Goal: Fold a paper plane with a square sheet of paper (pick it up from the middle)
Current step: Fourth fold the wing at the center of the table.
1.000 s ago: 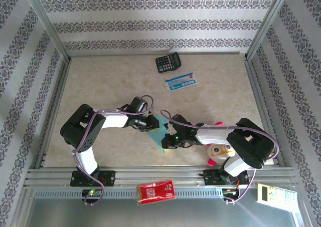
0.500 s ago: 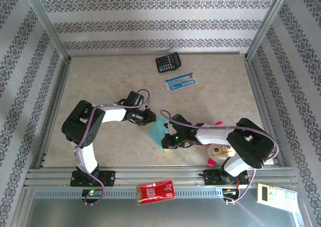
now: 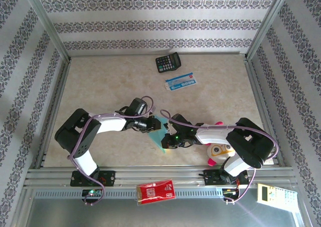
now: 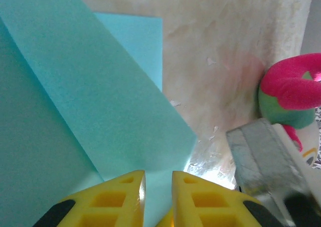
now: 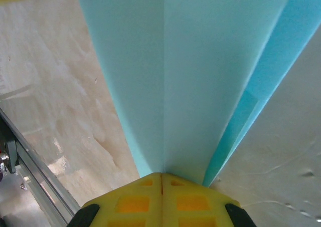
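Note:
The turquoise sheet of paper (image 3: 159, 134) lies near the table's front centre, folded into a long narrow dart like a paper plane. Its centre crease and layered flaps (image 5: 200, 76) run away from my right gripper (image 5: 161, 176). That gripper (image 3: 166, 144) is shut on the paper's near end, its yellow fingers pressed together. My left gripper (image 3: 153, 125) sits at the paper's far end. There its yellow fingers (image 4: 125, 187) stand a narrow gap apart over a folded flap (image 4: 100, 96), and the gripper (image 4: 158, 174) is open.
A black calculator (image 3: 168, 62) and a blue-and-white card (image 3: 180, 81) lie at the back centre. A pink and white toy (image 3: 218, 149) (image 4: 296, 86) sits close beside the right arm. A red packet (image 3: 155, 192) rests on the front rail (image 5: 30, 162).
The left gripper pulled back up and left off the paper, then came back to its far end, and the left elbow dropped lower. The right gripper and the paper stayed put.

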Available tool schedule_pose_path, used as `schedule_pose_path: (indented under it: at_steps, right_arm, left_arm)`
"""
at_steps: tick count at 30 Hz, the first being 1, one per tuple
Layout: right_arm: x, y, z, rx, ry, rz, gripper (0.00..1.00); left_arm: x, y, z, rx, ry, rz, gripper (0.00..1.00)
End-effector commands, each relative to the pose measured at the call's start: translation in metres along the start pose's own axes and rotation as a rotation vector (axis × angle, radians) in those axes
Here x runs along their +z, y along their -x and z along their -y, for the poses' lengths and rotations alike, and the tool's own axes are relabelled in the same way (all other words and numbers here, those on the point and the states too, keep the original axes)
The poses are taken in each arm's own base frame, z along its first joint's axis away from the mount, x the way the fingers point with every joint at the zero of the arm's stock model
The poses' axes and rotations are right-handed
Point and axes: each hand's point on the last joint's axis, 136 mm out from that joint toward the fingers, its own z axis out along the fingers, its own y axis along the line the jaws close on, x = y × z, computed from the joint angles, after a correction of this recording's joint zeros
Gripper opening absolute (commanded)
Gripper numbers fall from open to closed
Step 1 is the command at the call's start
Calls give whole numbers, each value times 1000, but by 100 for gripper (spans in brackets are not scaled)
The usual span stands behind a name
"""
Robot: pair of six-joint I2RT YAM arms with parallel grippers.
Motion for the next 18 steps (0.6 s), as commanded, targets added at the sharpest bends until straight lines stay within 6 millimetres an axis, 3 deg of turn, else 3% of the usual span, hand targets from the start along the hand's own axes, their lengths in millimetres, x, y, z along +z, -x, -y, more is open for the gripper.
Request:
schedule_pose_path:
  at_steps: [1, 6, 18]
  right_arm:
    - [5, -47, 66, 102, -243, -137, 0]
    - [6, -47, 66, 105, -244, -142, 0]
    - [6, -51, 69, 110, -256, -158, 0]
  left_arm:
    - [9, 6, 11, 10, -38, -3, 23]
    - [17, 3, 6, 13, -19, -25, 24]
    - [15, 25, -25, 5, 72, -7, 23]
